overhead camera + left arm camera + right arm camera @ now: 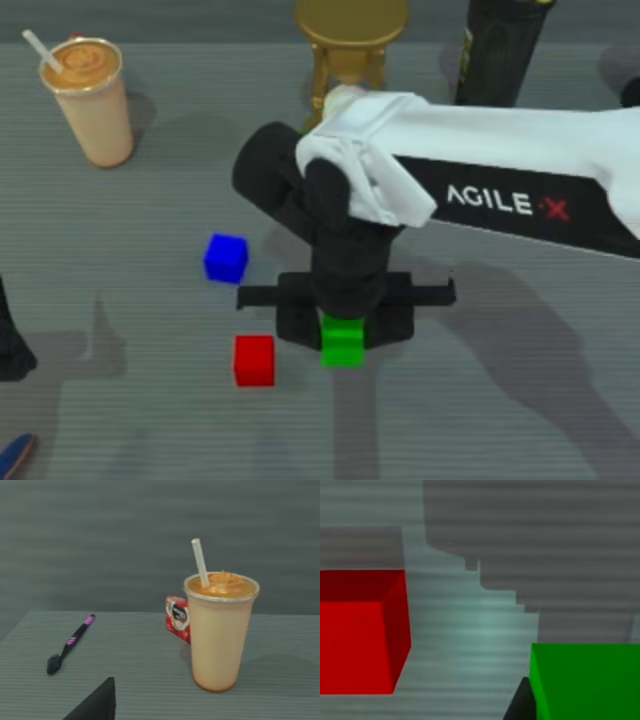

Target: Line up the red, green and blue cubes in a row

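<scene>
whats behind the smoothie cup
In the left wrist view a red packet pokes out behind the cup; the cup covers most of it.

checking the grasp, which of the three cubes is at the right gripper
The green cube: it sits at the right gripper. The red cube and blue cube stand apart to its left, untouched.

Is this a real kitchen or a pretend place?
Probably pretend: it looks like a computer-made tabletop for robot practice. The grey ribbed table holds plain red cube, green cube and blue cube, a milkshake cup, and a white AgileX arm.
</scene>
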Robot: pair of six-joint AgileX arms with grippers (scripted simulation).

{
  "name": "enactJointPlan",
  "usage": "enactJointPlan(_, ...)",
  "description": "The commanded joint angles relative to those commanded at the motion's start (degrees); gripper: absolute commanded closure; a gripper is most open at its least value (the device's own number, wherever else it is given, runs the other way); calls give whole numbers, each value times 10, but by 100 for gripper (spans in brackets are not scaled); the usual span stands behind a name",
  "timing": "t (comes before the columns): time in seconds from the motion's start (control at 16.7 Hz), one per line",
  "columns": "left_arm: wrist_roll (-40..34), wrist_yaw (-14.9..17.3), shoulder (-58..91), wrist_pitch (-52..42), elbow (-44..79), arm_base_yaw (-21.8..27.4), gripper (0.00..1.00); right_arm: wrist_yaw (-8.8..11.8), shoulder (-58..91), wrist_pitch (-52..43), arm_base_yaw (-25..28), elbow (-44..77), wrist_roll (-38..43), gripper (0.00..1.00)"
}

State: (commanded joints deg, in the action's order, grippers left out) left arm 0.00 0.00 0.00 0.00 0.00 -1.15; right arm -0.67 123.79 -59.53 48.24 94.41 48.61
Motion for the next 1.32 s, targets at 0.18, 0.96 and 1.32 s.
enactJointPlan(0.18, 0, 0, 0, 0, 0, 0, 0, 0, 16, 48, 1, -34, 1, 100)
enactJointPlan(0.96, 0, 0, 0, 0, 0, 0, 0, -1, 18, 52, 2, -37, 1, 32)
enactJointPlan(1.32, 0, 0, 0, 0, 0, 0, 0, -1, 18, 52, 2, -37, 1, 0)
